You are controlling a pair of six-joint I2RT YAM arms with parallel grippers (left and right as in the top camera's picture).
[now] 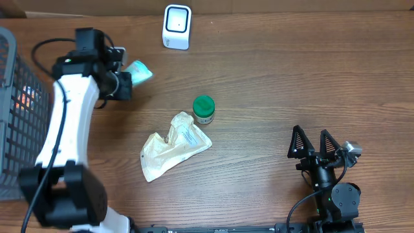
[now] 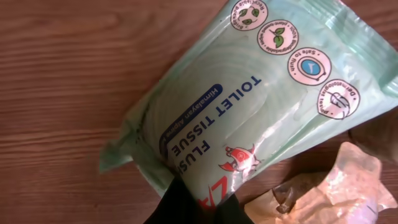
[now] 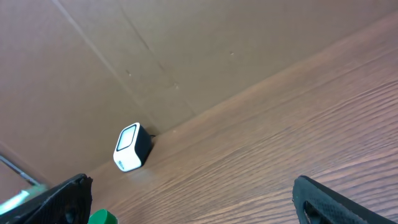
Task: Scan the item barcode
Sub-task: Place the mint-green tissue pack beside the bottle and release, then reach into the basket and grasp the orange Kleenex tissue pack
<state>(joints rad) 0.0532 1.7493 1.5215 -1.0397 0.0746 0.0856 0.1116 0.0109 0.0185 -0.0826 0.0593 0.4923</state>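
Holding a pale green tissue pack [image 2: 249,106] by one edge, the left claw [image 1: 125,83] pinches it tight, the pack jutting out past its tip. The white scanner [image 1: 176,26] stands beyond the claw, well apart. No barcode shows on the printed face, so it is probably on the reverse: turn that side squarely toward the scanner window. The right claw [image 1: 311,134] rests spread, empty.

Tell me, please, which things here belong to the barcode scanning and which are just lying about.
In the job: toilet tissue pack, held by the shut left gripper; white scanner.
Lying about: green-lidded jar, crumpled cream pouch, wire basket; the right gripper rests open.
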